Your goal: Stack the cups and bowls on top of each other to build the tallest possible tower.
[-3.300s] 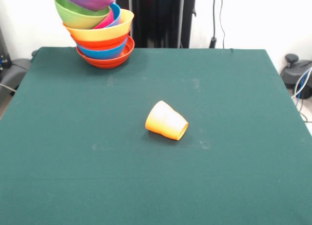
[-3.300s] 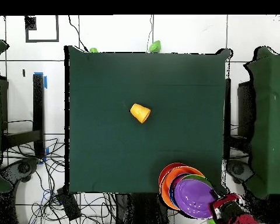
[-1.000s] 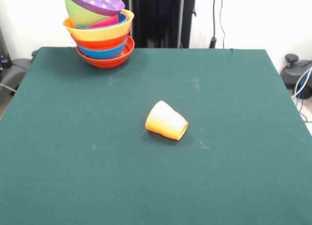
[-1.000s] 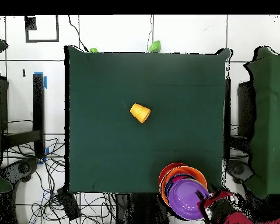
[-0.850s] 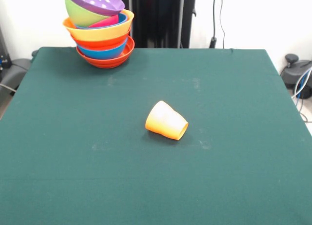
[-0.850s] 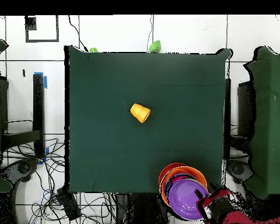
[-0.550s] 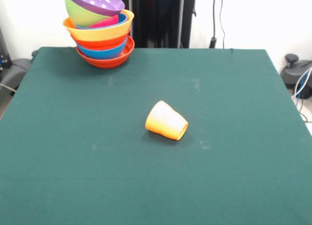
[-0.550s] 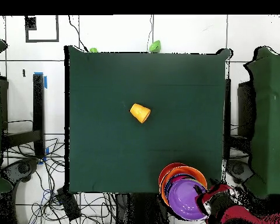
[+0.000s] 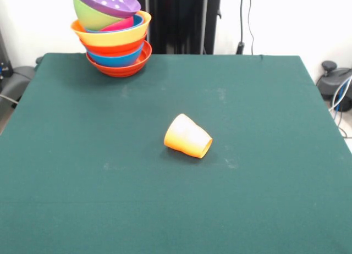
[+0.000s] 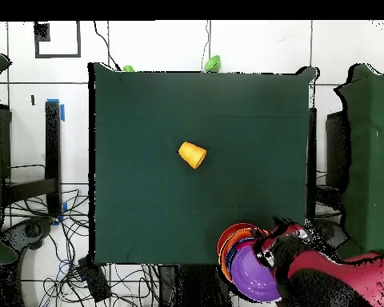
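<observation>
The tower [image 9: 114, 39] stands at the table's far left corner in the front view: a red-orange bowl [image 9: 119, 67] at the base, then blue, red-orange and a wide orange bowl [image 9: 110, 36]. Small magenta and blue bowls sit inside, with a green bowl and a tilted purple bowl [image 9: 106, 1] on top. The orange cup [image 9: 187, 136] lies on its side mid-table, also seen as the cup [image 10: 192, 154] from overhead. My gripper [image 10: 269, 249] shows only overhead, at the end of the red and black arm, above the right edge of the purple bowl [image 10: 251, 276]. Its state is hidden.
The green cloth-covered table [image 9: 247, 182] holds nothing but the cup and the tower. The tower sits at the table's edge, partly overhanging it in the overhead view. Cables and grey equipment [image 9: 335, 83] lie off the table's sides.
The arm has swung from beside the tower to above its right edge in the overhead view. The green and purple bowls leaned further out 3.3 s ago and have since settled. The cup has not moved.
</observation>
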